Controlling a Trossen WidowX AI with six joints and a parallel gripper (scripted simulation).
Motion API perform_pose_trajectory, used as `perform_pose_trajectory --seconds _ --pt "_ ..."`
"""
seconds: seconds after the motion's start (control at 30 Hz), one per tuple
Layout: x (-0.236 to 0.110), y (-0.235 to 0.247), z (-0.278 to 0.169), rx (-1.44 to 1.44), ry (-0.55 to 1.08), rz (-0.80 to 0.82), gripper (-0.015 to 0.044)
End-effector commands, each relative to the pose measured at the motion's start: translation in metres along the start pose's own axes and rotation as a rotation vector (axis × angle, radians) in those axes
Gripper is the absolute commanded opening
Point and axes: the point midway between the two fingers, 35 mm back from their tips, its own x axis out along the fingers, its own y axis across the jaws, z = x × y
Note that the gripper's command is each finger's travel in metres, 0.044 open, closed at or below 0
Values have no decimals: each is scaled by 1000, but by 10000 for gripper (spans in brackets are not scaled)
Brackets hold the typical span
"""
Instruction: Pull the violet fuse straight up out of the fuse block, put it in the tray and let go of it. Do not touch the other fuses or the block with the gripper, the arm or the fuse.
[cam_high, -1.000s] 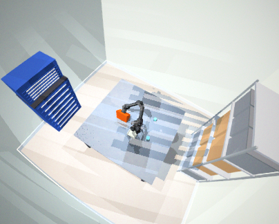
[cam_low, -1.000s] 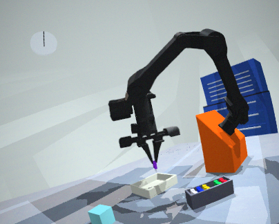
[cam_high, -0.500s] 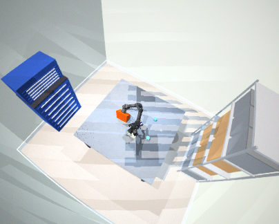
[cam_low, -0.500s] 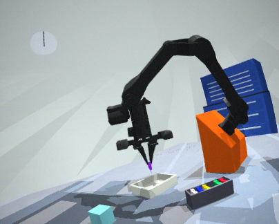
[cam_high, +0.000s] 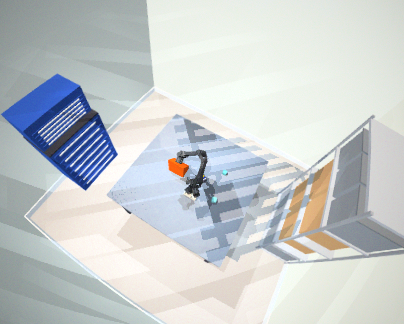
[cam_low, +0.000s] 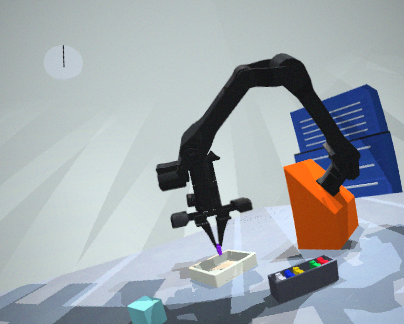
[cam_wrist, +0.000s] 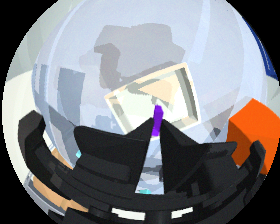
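Violet fuse (cam_low: 219, 248) pinched at the pincer (cam_low: 216, 239) tips in the exterior view, lower centre of frame, hanging just above the far rim of the cream tray (cam_low: 223, 268). Cannot tell if the fuse tip touches the tray. Pincer closed on the fuse, fingers pointing down. Black arm (cam_low: 280, 80) arches from upper right down to centre. Orange block (cam_low: 320, 210) at right, arm foot on it. Dark fuse block (cam_low: 302, 280) lower right of tray, apart from it, holding white, blue, yellow, green and red fuses. Cyan cube (cam_low: 146, 310) at bottom left-centre. Blue drawer cabinet (cam_low: 350, 135) at far right behind the orange block. All but the cabinet sit on the grey patterned desk (cam_low: 100, 285).

Top view: desk (cam_high: 150, 200) in frame centre, arm (cam_high: 197, 167) small on it, orange block (cam_high: 178, 167) just left of the arm. Blue drawer cabinet (cam_high: 60, 130) upper left, shelf rack (cam_high: 371, 160) at right. Fuse too small to tell here.

Wrist view: violet fuse (cam_wrist: 158, 120) upright between the two dark fingers, centre frame. Cream tray (cam_wrist: 159, 100) directly behind it, tilted. Orange block (cam_wrist: 253, 137) at right edge.
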Motion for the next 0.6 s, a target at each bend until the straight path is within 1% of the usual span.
perform_pose_trajectory --seconds 0.0,0.17,0.57 --pt "7 -1 0 7 7 -4 0" --pt "13 -2 0 7 7 -4 0" --pt "9 -1 0 0 1 -2 315"
